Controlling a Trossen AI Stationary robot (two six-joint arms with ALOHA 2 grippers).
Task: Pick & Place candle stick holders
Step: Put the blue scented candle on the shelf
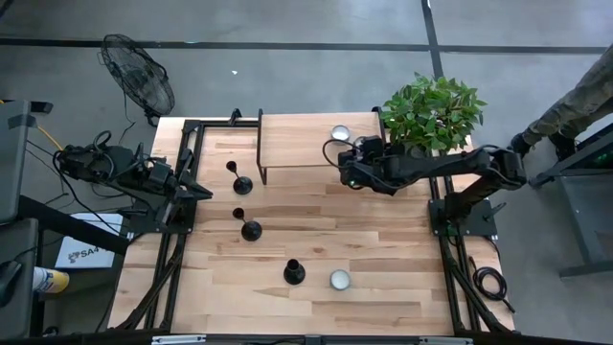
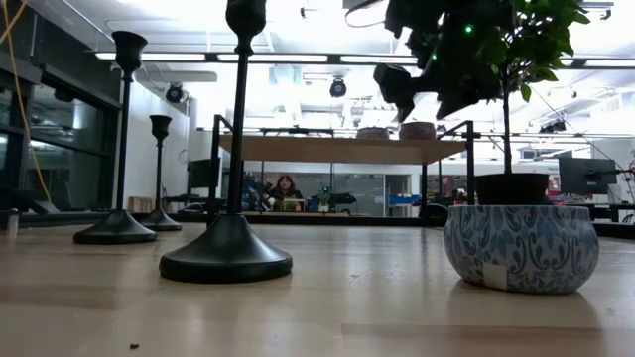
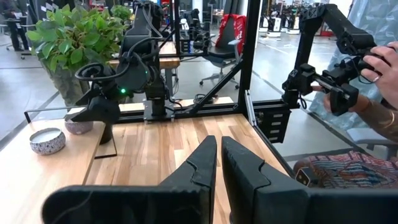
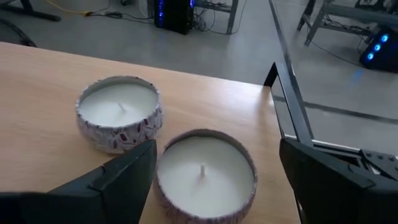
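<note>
Three black candle stick holders [image 1: 239, 180] [image 1: 249, 227] [image 1: 294, 273] stand upright on their round bases on the wooden table; in the low view the nearest [image 2: 226, 248] stands in front of the other two [image 2: 117, 226] [image 2: 159, 218]. My right gripper [image 4: 217, 155] is open above the raised wooden shelf [image 1: 297, 144]. Its fingers stand on either side of the nearer of two candle tins [image 4: 205, 177] [image 4: 119, 115], and a gap shows beside one finger. My left gripper [image 3: 219, 155] is shut and level at the table's left edge [image 1: 203, 192], holding nothing.
A patterned candle tin [image 1: 340, 279] sits near the front beside the third holder. A potted plant [image 1: 433, 110] stands at the back right, close behind my right arm. A fan [image 1: 139, 72] is on the floor beyond the table. A person's hands [image 3: 379, 62] work a device past the table's front edge.
</note>
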